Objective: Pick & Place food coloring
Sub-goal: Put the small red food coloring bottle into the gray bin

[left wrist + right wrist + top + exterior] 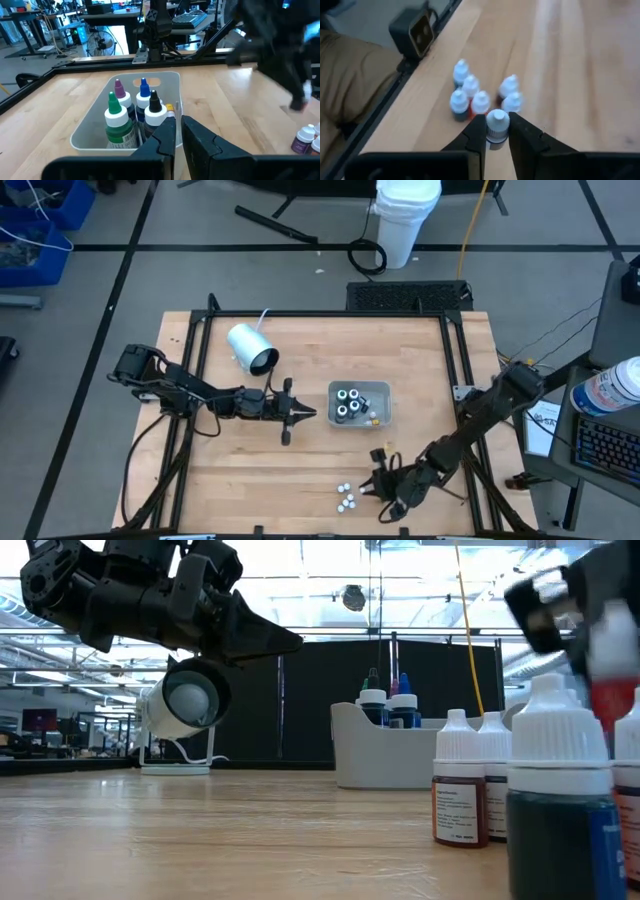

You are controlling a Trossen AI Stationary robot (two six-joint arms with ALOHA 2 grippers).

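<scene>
Several food coloring bottles [345,500] with white caps stand upright on the wooden table near its front edge, and they also show in the right wrist view [470,92]. Just above them my right gripper [497,131] is shut on one more white-capped bottle [497,121]. More bottles [120,117] stand in the grey tray [385,392] at mid-table. My left gripper [300,412] hovers shut, level, just left of the tray and holds nothing. My right gripper pinches one bottle between its two fingers [476,131], which sit just below the white cap [497,119]. It comes slanting down from the table's right side. The bottle stands upright in the hold, lifted above the other bottles.
A big white cylinder [252,348] lies at the far left of the table. A black frame [455,360] runs along the table's edges. Bare wood lies between the tray and the standing bottles.
</scene>
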